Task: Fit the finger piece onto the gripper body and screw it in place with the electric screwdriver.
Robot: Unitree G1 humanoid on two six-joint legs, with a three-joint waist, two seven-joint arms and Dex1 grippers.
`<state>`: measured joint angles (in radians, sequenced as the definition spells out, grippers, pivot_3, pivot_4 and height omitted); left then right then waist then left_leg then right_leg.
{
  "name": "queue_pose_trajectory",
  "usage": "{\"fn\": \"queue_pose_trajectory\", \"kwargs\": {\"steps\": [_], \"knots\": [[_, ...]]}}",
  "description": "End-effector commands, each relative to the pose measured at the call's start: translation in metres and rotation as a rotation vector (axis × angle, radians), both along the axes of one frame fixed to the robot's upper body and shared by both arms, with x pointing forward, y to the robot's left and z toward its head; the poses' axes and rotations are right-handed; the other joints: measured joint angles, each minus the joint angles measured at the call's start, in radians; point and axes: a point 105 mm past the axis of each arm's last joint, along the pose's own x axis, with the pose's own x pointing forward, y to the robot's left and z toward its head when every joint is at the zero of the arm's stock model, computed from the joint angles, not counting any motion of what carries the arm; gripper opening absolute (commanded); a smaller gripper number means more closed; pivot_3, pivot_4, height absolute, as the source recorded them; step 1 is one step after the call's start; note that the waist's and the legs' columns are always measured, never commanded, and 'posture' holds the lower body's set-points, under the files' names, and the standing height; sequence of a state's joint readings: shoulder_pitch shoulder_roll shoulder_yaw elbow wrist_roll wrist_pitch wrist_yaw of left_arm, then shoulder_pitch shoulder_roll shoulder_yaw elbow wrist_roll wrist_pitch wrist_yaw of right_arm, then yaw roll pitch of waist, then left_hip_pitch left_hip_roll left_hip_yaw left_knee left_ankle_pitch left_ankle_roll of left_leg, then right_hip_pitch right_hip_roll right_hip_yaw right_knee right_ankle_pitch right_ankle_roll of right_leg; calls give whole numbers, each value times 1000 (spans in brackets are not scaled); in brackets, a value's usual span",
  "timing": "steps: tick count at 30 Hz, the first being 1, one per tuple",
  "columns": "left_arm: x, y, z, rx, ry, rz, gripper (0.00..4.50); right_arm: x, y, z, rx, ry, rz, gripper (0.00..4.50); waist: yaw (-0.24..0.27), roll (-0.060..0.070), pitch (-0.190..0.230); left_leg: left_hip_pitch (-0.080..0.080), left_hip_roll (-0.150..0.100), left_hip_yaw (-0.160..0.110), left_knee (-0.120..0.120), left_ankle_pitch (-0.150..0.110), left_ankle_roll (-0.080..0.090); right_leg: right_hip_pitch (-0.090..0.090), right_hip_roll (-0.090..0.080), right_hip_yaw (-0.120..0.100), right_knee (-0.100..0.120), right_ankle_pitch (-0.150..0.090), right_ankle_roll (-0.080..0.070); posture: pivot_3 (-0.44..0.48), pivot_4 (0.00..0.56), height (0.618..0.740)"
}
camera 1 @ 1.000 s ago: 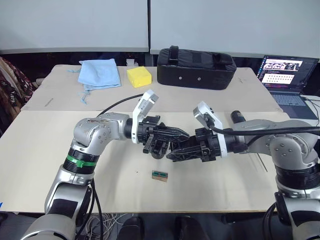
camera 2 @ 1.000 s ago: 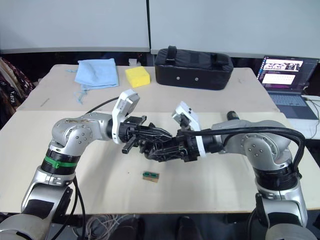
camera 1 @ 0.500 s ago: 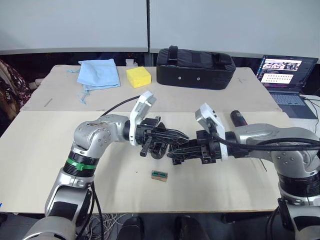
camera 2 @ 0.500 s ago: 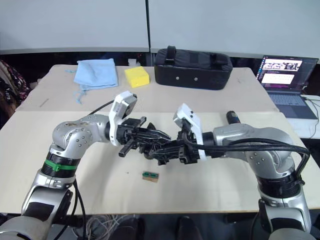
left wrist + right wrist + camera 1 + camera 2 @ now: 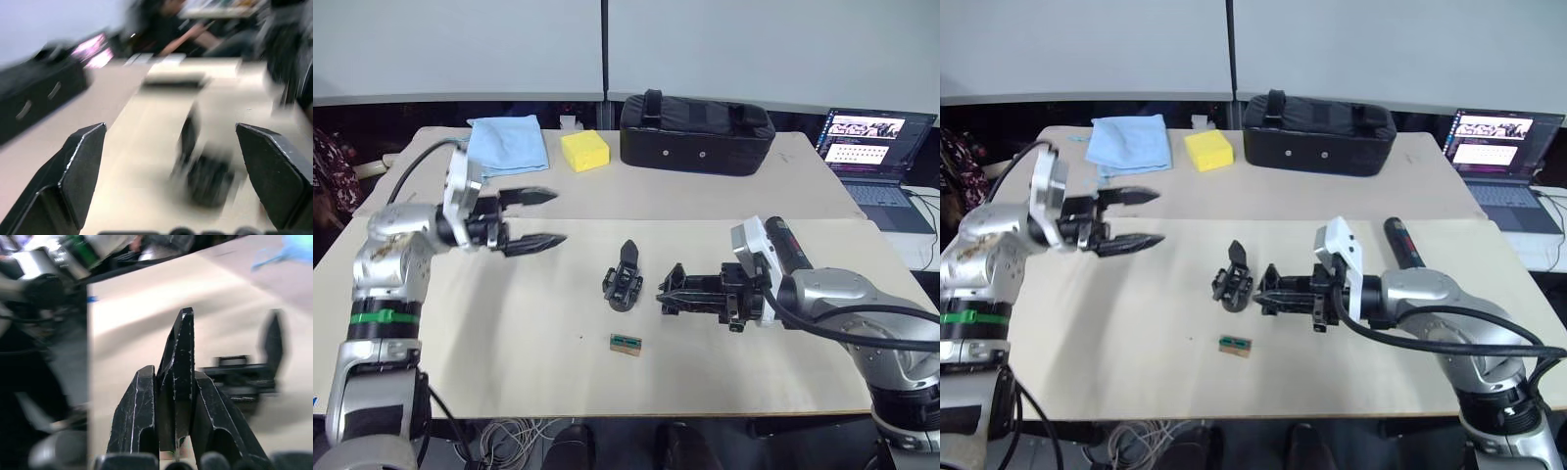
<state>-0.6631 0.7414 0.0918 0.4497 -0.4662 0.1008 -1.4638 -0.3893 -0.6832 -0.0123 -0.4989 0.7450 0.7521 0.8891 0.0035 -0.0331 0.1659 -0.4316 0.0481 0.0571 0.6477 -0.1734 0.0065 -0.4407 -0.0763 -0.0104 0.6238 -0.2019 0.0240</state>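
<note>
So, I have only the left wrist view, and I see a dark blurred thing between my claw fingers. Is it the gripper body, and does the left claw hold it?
Observer: It is the gripper body, but the left claw is open and hangs over the table well to its left, holding nothing.
Operator: Where is the finger piece?
Observer: The right claw is shut on the finger piece, with the tip pointing up and bare table between it and the gripper body.
Operator: And the electric screwdriver?
Observer: The electric screwdriver lies on the table behind the right arm, with no claw on it.
</note>
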Motion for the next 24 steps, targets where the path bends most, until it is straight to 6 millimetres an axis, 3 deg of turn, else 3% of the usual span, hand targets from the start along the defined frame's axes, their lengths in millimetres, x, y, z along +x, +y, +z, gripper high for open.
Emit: {"fn": "queue_pose_trajectory", "kwargs": {"steps": [1, 4, 11, 18, 24], "knots": [[-5, 5, -27, 114, 1, -18, 4500, 5, -6, 9, 38, -131, -21, 414, 8, -1, 0, 0, 0, 0, 0, 0, 0, 0, 0, 0, 0, 0, 0, 0, 150, 740], [-2, -4, -51, 123, 25, -13, 4500, 7, -7, 2, 41, -156, -22, 414, 18, -1, 0, -2, 0, 0, 0, 0, 0, 0, -1, -1, -1, 0, 0, 0, 150, 740], [5, -54, -96, 104, 87, -98, 4500, 4, 0, 0, 64, -234, 46, 414, 19, -1, 0, -4, 0, 0, 3, 0, 0, 0, 0, -2, -1, 1, 2, 0, 150, 740], [14, -95, -108, 111, 98, -172, 4500, -4, 8, 3, 52, -232, 91, 414, 14, -1, 0, -4, 0, -1, 5, 0, 0, 0, 0, -2, 0, 4, 5, 0, 150, 740], [22, -111, -108, 103, 112, -166, 4500, -10, 9, 3, 34, -221, 87, 414, 9, -1, 0, -4, 0, -1, 5, 0, 0, 0, 0, -2, 1, 4, 7, 0, 150, 740]]}}
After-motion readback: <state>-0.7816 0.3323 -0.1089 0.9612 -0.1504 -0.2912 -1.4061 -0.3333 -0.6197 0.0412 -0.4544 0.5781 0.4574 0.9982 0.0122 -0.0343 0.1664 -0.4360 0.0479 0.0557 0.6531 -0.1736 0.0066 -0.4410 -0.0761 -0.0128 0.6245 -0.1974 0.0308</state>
